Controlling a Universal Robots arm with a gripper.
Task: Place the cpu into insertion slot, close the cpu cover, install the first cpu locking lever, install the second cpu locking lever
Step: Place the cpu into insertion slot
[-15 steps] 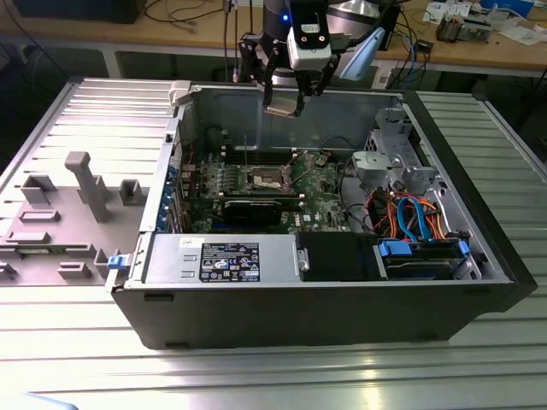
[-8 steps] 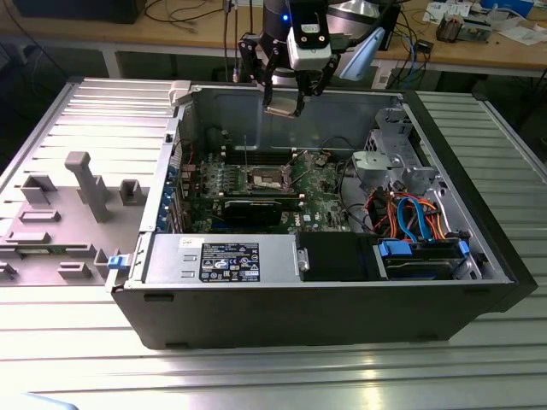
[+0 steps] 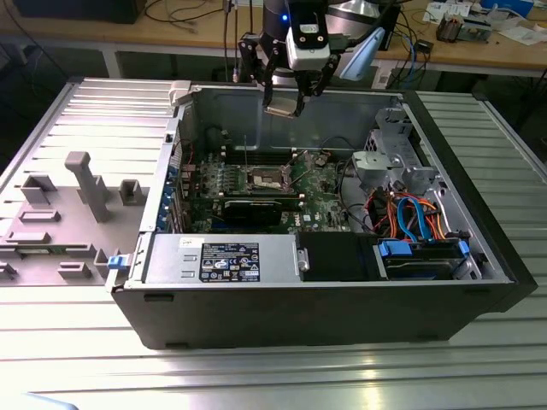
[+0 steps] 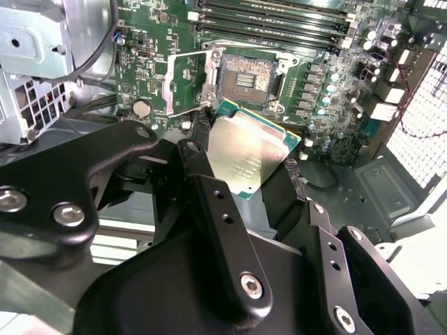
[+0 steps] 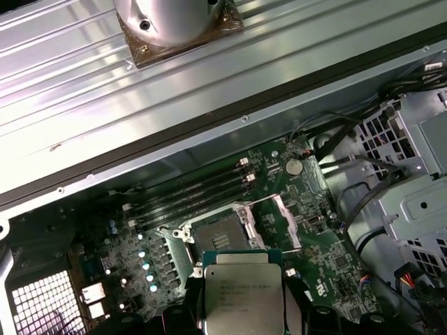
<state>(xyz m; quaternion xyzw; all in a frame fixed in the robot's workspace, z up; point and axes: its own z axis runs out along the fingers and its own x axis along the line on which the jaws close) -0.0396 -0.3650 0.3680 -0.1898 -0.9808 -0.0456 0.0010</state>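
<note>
My gripper (image 3: 285,104) hangs above the open computer case near its back wall, shut on the cpu (image 3: 282,109). In both wrist views the cpu (image 4: 244,157) (image 5: 242,293), a flat silver square on a green edge, sits between black fingers (image 4: 199,139) (image 5: 299,314) that press on two opposite edges. Below it on the green board lies the insertion slot (image 3: 267,178) (image 4: 246,75) (image 5: 221,236), its dark centre bare. The cpu cover (image 4: 185,82) (image 5: 278,222) is swung open beside the slot. The cpu floats well above the slot, apart from it.
Long memory slots (image 4: 272,21) (image 5: 192,195) run beside the socket. A black expansion card (image 3: 256,207), a power supply (image 3: 222,259), a drive cage (image 3: 397,162) and coloured cables (image 3: 410,213) fill the case. A grey fixture (image 3: 85,184) stands outside, at the exterior view's left.
</note>
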